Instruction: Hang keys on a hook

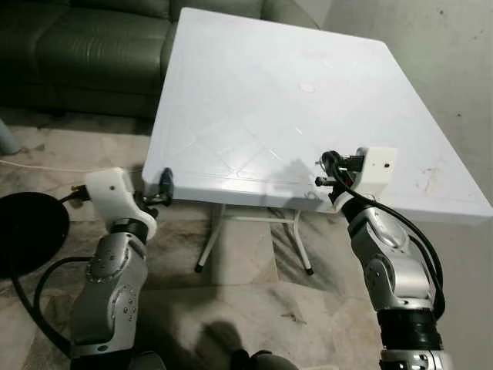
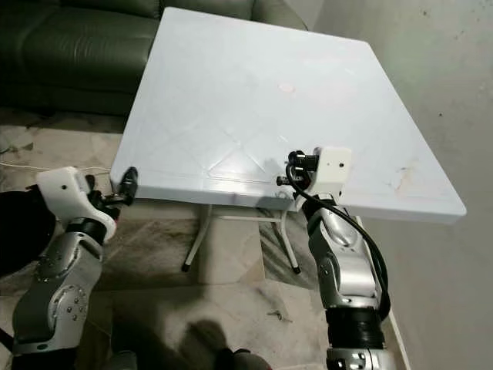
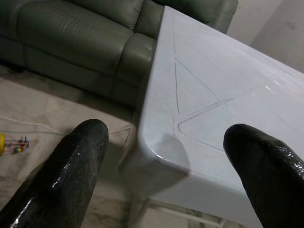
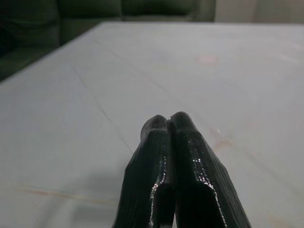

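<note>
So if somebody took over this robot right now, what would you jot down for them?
Left hand: open, fingers either side of the near left corner of the white table, holding nothing.
Right hand: shut, empty, over the table's near edge.
Keys and hook: I can't spot either; a green sofa stands behind the table.
Done: nothing visible.
Left: find the keys and the hook, pick up, hang.

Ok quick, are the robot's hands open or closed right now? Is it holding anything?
Left gripper: open, holding nothing, fingers either side of the white table's near corner.
Right gripper: closed, nothing between its fingers, over the table's near edge.
</note>
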